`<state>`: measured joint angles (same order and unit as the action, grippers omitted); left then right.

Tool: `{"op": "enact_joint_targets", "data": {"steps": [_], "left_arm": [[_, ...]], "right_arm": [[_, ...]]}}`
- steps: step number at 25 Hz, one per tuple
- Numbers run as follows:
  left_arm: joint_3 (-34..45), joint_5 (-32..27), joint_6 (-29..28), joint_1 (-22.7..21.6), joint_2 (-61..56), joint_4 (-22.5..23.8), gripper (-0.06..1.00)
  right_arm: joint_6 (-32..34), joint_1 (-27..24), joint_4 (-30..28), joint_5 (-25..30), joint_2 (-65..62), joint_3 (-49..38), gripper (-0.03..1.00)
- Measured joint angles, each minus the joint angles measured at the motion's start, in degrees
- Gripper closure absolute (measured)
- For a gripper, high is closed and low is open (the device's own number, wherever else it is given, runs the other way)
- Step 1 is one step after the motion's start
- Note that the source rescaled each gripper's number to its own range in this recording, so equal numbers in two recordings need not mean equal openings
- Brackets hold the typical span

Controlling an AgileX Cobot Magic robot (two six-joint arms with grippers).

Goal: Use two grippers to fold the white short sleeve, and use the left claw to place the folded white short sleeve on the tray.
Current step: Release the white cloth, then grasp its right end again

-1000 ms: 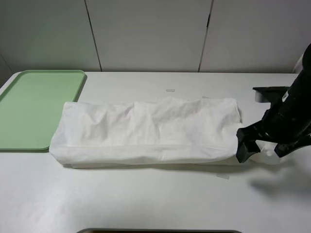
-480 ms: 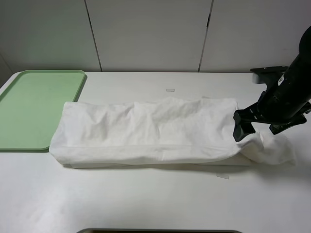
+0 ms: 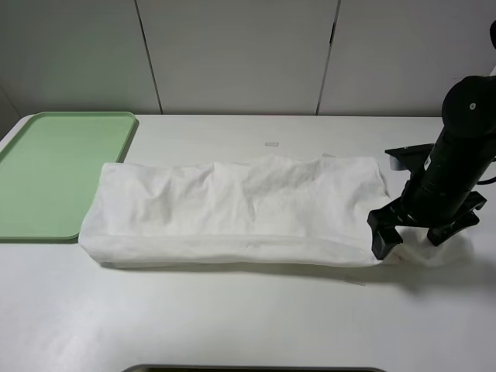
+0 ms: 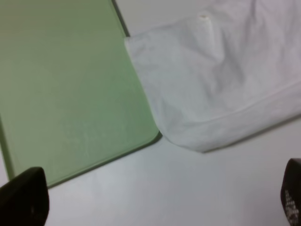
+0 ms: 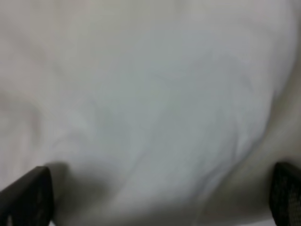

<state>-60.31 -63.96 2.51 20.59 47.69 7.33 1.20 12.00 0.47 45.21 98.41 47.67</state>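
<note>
The white short sleeve [image 3: 232, 205] lies as a long folded strip across the middle of the table [image 3: 232, 318]. Its left end reaches the edge of the green tray [image 3: 46, 178] at the left of the frame.

I think the job now is to fold the strip shorter, starting from its right end. To do that well, the gripper should pinch all the layers at once, and also the loose bit that sticks out at the far right. Then it should carry the end over low and flat, so the edges line up.

The right gripper [image 3: 415, 232] sits low at that right end. Its fingers are wide apart with cloth between them, but it holds nothing. The left gripper [image 4: 157, 197] is spread wide too and is empty. It hangs over the tray corner and the left end of the strip.
</note>
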Motion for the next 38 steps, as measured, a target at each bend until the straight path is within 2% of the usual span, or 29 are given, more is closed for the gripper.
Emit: {"op": "enact_joint_targets", "data": {"steps": [8,18,24,26,29,38], "left_arm": [[0.1,-0.1,0.0,0.0,-4.9,0.0,-0.04],[1.5,-0.9,-2.5,0.0,-17.1,0.0,-0.04],[11.6,-1.0,-3.0,0.0,-25.7,-0.4,-0.04],[12.7,-1.0,-3.0,0.0,-26.7,-0.7,-0.04],[23.0,1.3,-3.0,0.0,-35.9,-4.3,-0.04],[31.9,2.9,-3.0,0.0,-44.5,-6.6,-0.04]], "right_arm": [[0.0,0.0,0.1,-1.6,-0.8,-2.5,-0.03],[0.0,0.0,0.6,-1.5,-16.0,-0.2,-0.03],[-0.7,0.0,0.8,-1.4,-22.3,-0.2,-0.03],[-1.2,0.0,0.8,-1.3,-23.2,-0.2,-0.03],[-1.2,0.0,0.9,-1.3,-23.6,-0.2,-0.03],[-1.2,0.0,0.9,-1.3,-23.6,-0.2,-0.03]]}}
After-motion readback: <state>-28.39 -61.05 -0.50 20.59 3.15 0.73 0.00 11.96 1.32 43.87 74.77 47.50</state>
